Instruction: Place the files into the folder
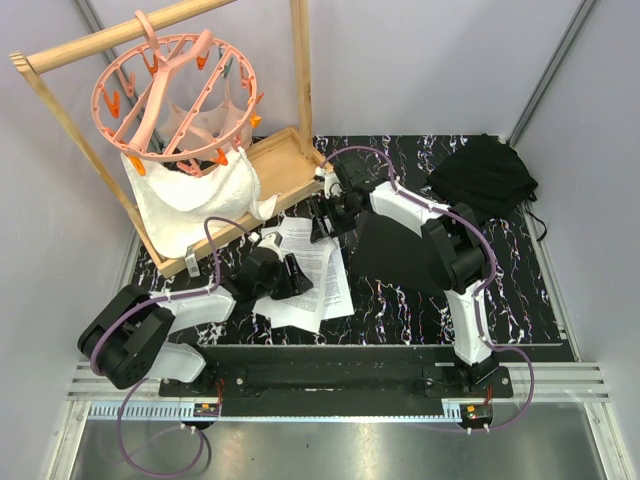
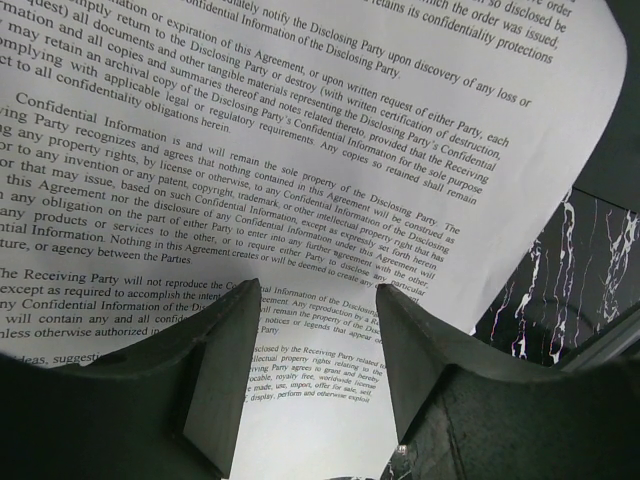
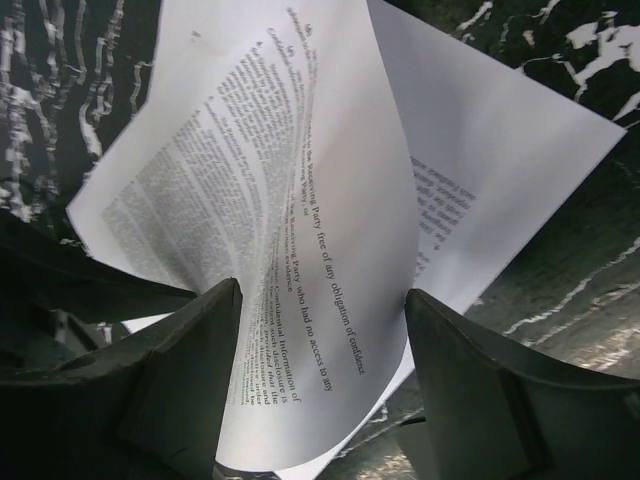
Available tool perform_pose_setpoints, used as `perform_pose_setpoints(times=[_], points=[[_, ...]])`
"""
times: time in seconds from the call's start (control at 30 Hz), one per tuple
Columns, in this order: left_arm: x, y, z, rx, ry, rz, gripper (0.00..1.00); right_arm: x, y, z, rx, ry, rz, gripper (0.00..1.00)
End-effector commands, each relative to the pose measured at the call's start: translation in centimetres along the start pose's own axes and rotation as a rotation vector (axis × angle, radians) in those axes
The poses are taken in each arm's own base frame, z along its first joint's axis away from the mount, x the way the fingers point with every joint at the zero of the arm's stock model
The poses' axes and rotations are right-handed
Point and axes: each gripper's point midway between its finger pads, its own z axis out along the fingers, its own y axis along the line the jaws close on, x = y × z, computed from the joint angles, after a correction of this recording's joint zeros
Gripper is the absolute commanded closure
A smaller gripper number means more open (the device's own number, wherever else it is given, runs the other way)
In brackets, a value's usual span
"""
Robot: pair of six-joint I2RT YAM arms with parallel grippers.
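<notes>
Files, a few white sheets densely printed in black (image 1: pixel 328 285), lay at centre of the black white-veined marble-pattern table (image 1: pixel 410 318). They were loosely fanned, with the long axis roughly 12 to 6 o'clock, leaning a little toward 11 to 5.

Folder, a flat matte black rectangular board (image 1: pixel 392 262), lay just beside the sheets at their 3 o'clock, partly under the right arm.

The left arm reached in from 7 o'clock. Left hand (image 1: pixel 293 277) was low over the sheets' 9 o'clock edge. In the wrist view (image 2: pixel 315 290) the fingers stood apart, printed page below them and nothing gripped.

The right arm was folded back across the folder. Right hand (image 1: pixel 325 218) was at the sheets' 12 o'clock end. Its wrist view (image 3: pixel 322 292) showed the fingers wide, with a sheet (image 3: pixel 330 200) buckled up into a ridge between them. I could not tell whether they touched it.

A lumpy black fabric bundle (image 1: pixel 483 175) sat at 2 o'clock, well apart.
</notes>
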Motion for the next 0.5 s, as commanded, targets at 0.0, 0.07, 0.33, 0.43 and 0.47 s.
perform_pose_setpoints(times=[0.0, 0.07, 0.33, 0.43, 0.47], points=[[-0.3, 0.6, -0.3, -0.016, -0.026, 0.009, 0.44, -0.8, 3.0, -1.6, -0.138, -0.020, 0.095, 0.23], [-0.2, 0.6, -0.4, -0.015, -0.027, 0.009, 0.44, -0.7, 3.0, -1.3, -0.161, -0.023, 0.139, 0.21], [0.1, 1.1, -0.7, -0.020, -0.028, 0.021, 0.44, -0.9, 2.5, -0.9, -0.365, -0.088, 0.315, 0.11], [0.3, 1.3, -0.8, -0.021, -0.027, 0.021, 0.44, -0.9, 2.4, -0.5, -0.408, -0.083, 0.321, 0.10], [0.4, 1.3, -0.7, -0.020, -0.023, 0.021, 0.44, -1.2, 2.4, -0.5, -0.417, -0.086, 0.315, 0.10]])
